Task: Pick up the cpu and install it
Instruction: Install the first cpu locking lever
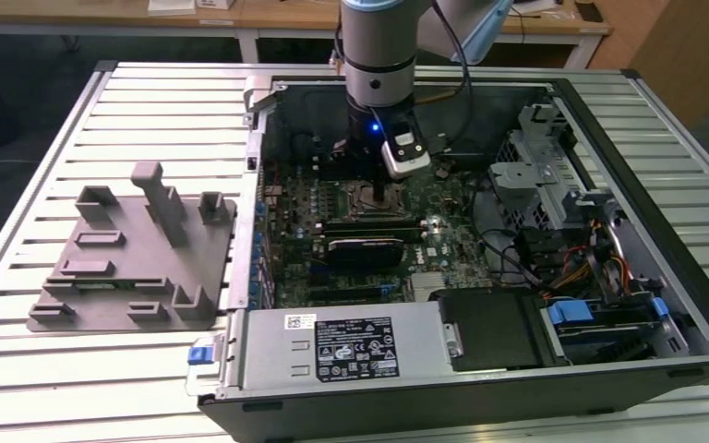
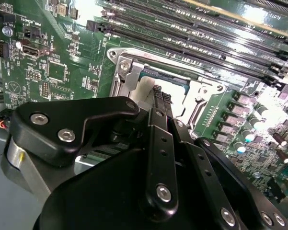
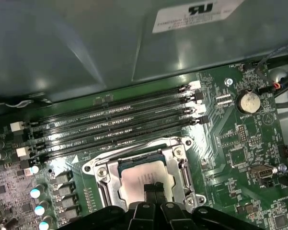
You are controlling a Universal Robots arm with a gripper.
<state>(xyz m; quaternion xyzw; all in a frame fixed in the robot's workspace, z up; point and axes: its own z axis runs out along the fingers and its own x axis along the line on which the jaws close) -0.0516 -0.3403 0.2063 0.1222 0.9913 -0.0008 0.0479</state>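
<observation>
**A:** Where does the small flat square cpu with its shiny silver metal top (image 3: 143, 178) sit right now?

**B:** It lies flat inside the silver metal socket frame (image 3: 101, 176) on the green motherboard (image 3: 239, 148), just beside the row of long black memory slots (image 3: 120, 125). In both wrist views its pale top shows within the frame's opening.

**A:** And how does it lie from the gripper?

**B:** Straight beneath. In the first wrist view the black gripper (image 3: 155, 188) comes down onto the near edge of the chip's top, its tips at or touching the metal; I can't tell contact for sure. Being square, the chip has no long axis; its edges run parallel to the memory slots.

**A:** The jaws?

**B:** Drawn close together, tips side by side with barely a gap. They are not clamped around the chip's rim; they rest over its top face.

**A:** The arm's pose?

**B:** In the exterior view the grey arm (image 1: 379, 55) hangs vertically into the open black computer case (image 1: 650, 305), wrist pointing down over the socket. The grey plastic fixture block (image 1: 133, 258) sits on the slatted tabletop (image 1: 34, 369) at the exterior view's left, well apart.
</observation>
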